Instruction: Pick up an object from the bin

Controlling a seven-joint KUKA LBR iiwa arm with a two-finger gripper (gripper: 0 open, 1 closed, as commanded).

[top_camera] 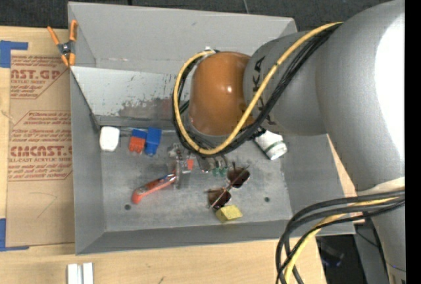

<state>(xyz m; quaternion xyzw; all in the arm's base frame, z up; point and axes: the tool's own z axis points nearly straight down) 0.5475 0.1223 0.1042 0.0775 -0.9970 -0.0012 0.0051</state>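
**Gripper down in the middle of the bin, right by the red-orange tool**

So the gripper sits low over the bin floor, roughly mid-bin, tucked under the round orange cover on the wrist. Honestly can't tell if it's spread or pressed together, since the cover and the looped cables hide too much. I can't see anything held in it either.

The closest thing is one long red-orange tool, lying flat and slanted on the floor. Its upper right end comes just beside the gripper and the rest trails off down-left.

Writing: there's dark lettering on the grey arm near the cover, but a cable runs across it and I can't read it properly.

Count of what else is in the grey bin:
- one red block and one blue block, touching, up-left of the gripper
- one white block further left, a little apart
- one pair of brown sunglasses to the gripper's right, near it
- one yellow block just below the sunglasses
- one white bottle on the right, partly under the arm
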